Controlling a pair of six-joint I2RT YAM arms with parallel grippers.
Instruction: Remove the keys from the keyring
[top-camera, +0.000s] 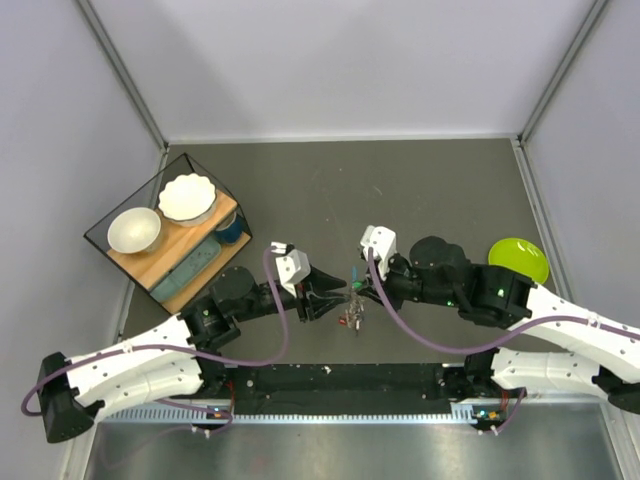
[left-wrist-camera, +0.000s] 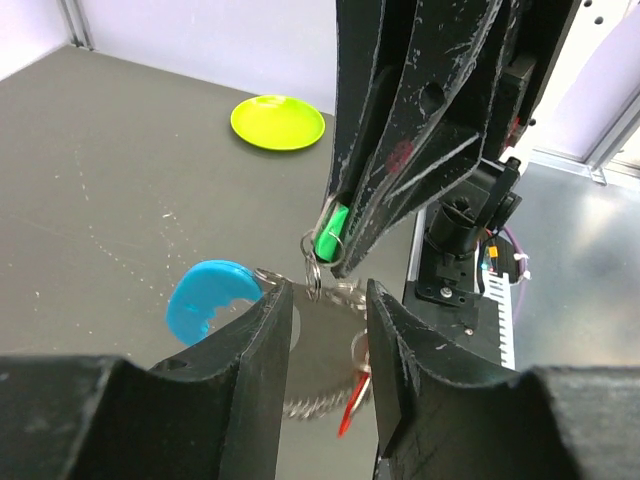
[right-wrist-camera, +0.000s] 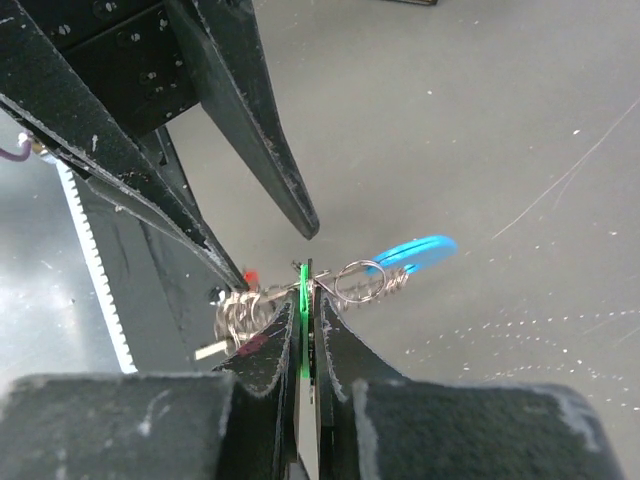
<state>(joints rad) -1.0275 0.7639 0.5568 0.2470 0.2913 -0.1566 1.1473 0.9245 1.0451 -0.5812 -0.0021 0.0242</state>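
Observation:
My right gripper is shut on the green key tag and holds the bunch above the table. A thin keyring and a blue tag hang off its right side. Silver keys and a red tag hang off its left side. In the left wrist view my left gripper is open, its fingers either side of the dangling silver keys and red tag, below the green tag. In the top view both grippers meet at the table's middle.
A lime-green round plate lies at the right of the table, also in the left wrist view. A dark box with two white bowls on a wooden board stands at the left. Grey walls enclose the table.

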